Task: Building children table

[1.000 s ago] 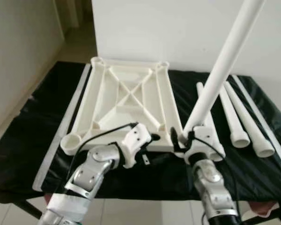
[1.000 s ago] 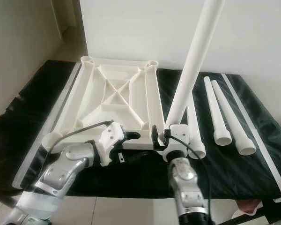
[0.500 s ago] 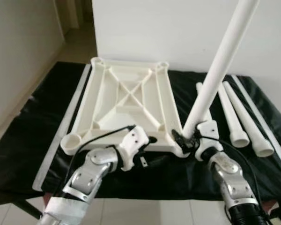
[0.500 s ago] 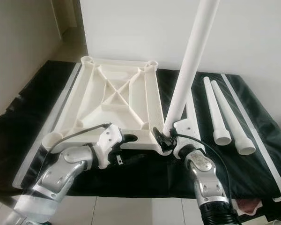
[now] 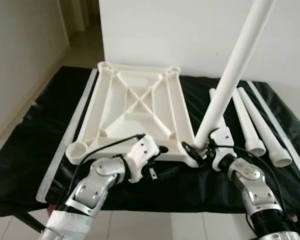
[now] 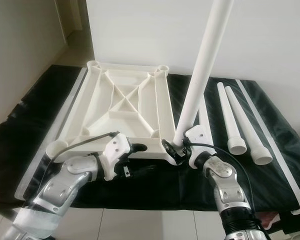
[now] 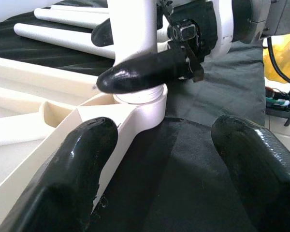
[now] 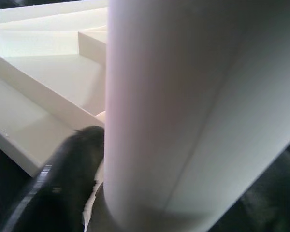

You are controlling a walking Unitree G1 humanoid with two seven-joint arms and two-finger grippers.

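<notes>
Bench [image 5: 30, 150] draped in black cloth, slightly wrinkled. On it lies the white plastic tabletop [image 5: 135, 107], upside down: smooth, ribbed underside with crossed diagonal braces and a round socket at each corner.

Right gripper [image 6: 179, 149] is clamped on a white table leg [image 5: 230, 80] just above its lower end. The leg is a smooth, tapering tube, long axis nearly upright, leaning a little to the robot's right and away, with the top running out of frame. Its foot sits in the near right corner socket [image 7: 144, 104] of the tabletop. Left wrist view shows what the head views do not: one black finger [image 7: 145, 72] pressed across the leg right above the socket rim, the other behind it. Right wrist view is very close in, with pale tube wall and a black finger beside it.

Left gripper [image 5: 157, 167] hovers low at the tabletop's near edge, jaws spread wide and holding nothing, the fingers to either side of the edge that leads to that socket.

Spare legs [image 5: 252, 127], same white tubes, lie flat on the cloth to the right, long axes running away from the robot, wide ends nearest.
</notes>
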